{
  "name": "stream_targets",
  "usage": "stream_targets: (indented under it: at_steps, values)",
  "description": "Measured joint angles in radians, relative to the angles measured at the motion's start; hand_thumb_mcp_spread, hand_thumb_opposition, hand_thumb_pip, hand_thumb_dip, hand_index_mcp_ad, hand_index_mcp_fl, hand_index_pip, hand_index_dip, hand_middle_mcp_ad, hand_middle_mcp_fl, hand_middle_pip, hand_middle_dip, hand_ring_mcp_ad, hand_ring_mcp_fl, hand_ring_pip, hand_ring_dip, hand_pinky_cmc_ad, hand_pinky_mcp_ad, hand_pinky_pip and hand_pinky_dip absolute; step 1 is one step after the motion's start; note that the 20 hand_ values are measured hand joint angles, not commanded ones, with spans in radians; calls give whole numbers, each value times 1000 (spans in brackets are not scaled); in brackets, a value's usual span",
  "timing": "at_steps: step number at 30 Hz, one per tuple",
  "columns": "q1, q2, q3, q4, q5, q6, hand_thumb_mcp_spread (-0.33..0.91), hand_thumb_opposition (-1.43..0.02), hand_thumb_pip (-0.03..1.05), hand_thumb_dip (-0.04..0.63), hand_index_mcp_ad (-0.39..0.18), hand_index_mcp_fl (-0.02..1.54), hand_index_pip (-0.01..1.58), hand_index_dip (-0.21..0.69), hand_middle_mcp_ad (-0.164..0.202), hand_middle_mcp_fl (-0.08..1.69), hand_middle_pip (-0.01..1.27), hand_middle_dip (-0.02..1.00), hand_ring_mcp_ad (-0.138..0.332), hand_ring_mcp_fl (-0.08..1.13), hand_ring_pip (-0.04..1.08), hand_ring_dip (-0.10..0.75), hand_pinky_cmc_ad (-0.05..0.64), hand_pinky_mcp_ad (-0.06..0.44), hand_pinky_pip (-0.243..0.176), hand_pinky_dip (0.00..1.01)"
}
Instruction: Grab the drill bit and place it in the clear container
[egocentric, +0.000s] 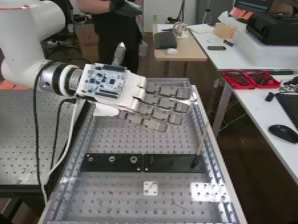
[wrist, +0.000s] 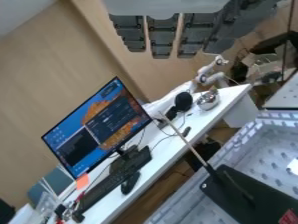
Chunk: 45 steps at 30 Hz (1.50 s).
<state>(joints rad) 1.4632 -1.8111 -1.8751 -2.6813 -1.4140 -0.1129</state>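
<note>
In the high view the hand (egocentric: 149, 102) is held above the far part of the perforated bench, fingers straight and spread toward the right, thumb pointing up and away, nothing between them. Its straight fingers, seen in the wrist view, belong to the same hand (wrist: 163, 35). A thin light rod (egocentric: 201, 137) stands slightly tilted at the right end of a black plate (egocentric: 166, 163), nearer the camera than the hand. The wrist view has this rod (wrist: 186, 142) rising from a dark base on the black plate (wrist: 249, 200). I cannot tell whether it is the drill bit.
Round metal pieces (egocentric: 112, 159) sit in the black strip's left half. A small white plate (egocentric: 150, 188) lies nearer the camera. Metal rails (egocentric: 211, 155) edge the bench. To the right, a white table (egocentric: 263, 107) holds red trays (egocentric: 249, 79) and a mouse (egocentric: 284, 133).
</note>
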Motion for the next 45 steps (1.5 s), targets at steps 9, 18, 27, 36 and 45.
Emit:
stream_targets:
  at_steps: [9, 18, 27, 36, 45]
  values:
    - [-27, -119, -26, 106, 75, 202, 267, -524, 367, 54, 26, 176, 37, 223, 42, 7, 86, 31, 126, -5, 37, -5, 113, 70, -24, 47]
    - [-25, -174, -15, 166, 152, 237, 365, -695, 489, 134, 24, 360, 56, 414, 45, 12, 113, 63, 185, -3, 56, -3, 162, 136, -58, 89]
    - [-16, -234, -5, 242, 229, 319, 436, -771, 545, 211, -3, 449, 368, 443, 45, 45, 113, 101, 187, -10, 75, -3, 164, 133, -61, 105]
    - [-10, -291, 27, 263, 264, 361, 482, -817, 557, 250, -40, 469, 826, 410, 45, 113, 124, 152, 187, -3, 75, -7, 178, 136, -61, 120]
    - [-9, -306, 53, 252, 249, 295, 531, -834, 508, 262, -40, 239, 1105, 412, 42, 124, 126, 173, 188, 5, 77, -7, 209, 136, -61, 124]
